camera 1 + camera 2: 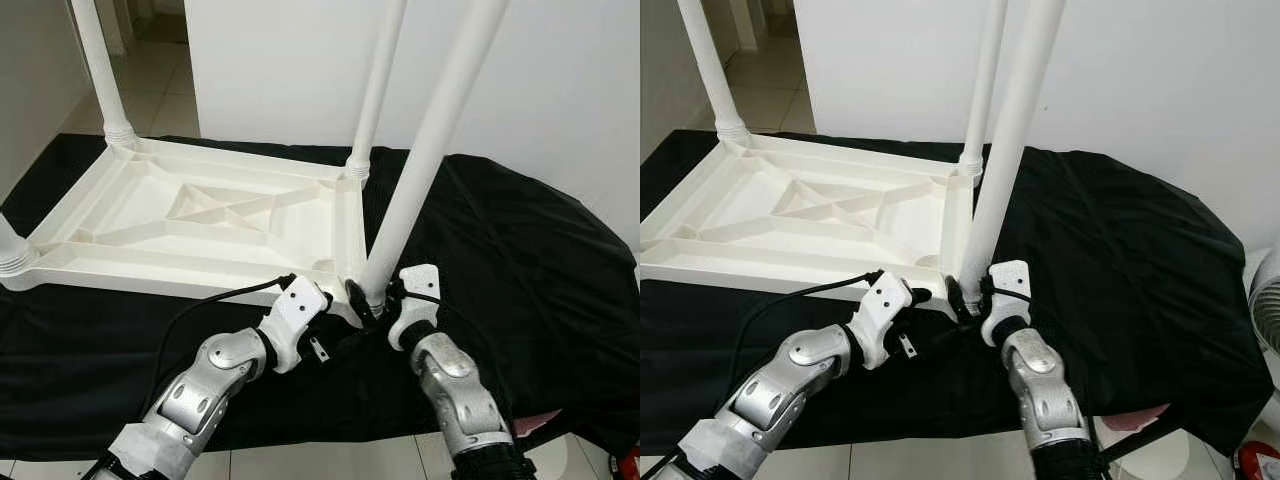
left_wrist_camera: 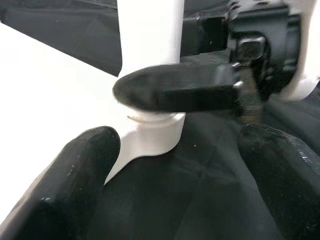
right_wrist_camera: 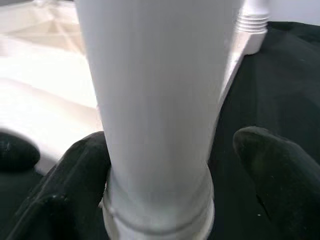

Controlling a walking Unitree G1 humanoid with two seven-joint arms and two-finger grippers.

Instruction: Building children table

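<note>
Nearest, the left pincer (image 1: pixel 330 318) hovers spread wide beside the near-corner leg (image 1: pixel 425 160). The right pincer (image 1: pixel 385 300) straddles that leg's base, one finger touching, not clamped. Beyond, the upturned white tabletop (image 1: pixel 200 215) on a black cloth (image 1: pixel 520 260) carries three other legs; seating this fourth seems what remains.

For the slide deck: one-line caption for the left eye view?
Right gripper steadies the fourth leg at the upturned white table's near corner, left gripper alongside, on black cloth.

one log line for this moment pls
right gripper at near leg base | left gripper open beside table corner | black cloth
</note>
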